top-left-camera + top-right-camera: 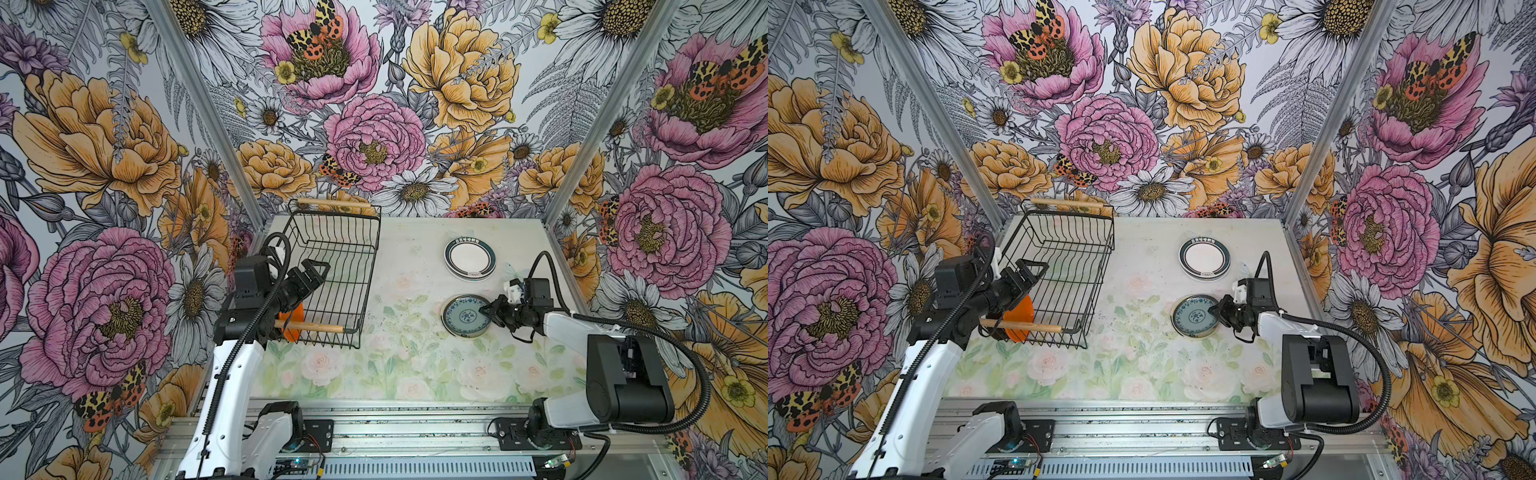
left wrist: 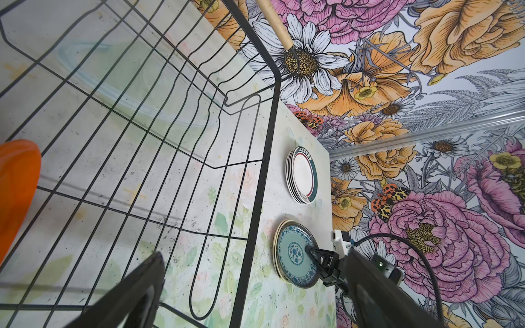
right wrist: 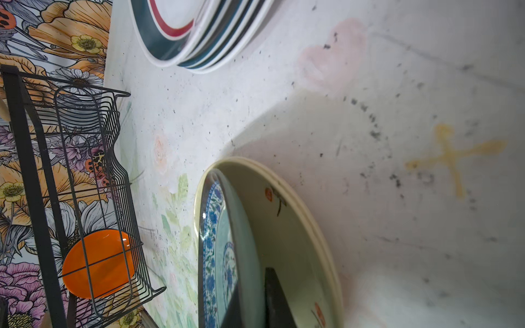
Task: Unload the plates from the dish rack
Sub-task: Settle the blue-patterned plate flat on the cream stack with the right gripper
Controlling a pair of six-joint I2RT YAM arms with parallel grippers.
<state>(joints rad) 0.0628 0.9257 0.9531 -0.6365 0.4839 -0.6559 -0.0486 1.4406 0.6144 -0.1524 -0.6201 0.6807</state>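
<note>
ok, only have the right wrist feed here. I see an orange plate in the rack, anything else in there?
Observer: No. In both top views the dish rack holds only the orange plate, standing on edge at the end nearest the arm bases.
Operator: left arm?
Observer: The left gripper hovers over the rack just beyond that plate, jaws wide open, holding nothing.
Operator: how deep is my grip on the teal plate?
Observer: In the left wrist view the right gripper is shut on the teal plate, tips reaching almost to its centre motif.
</note>
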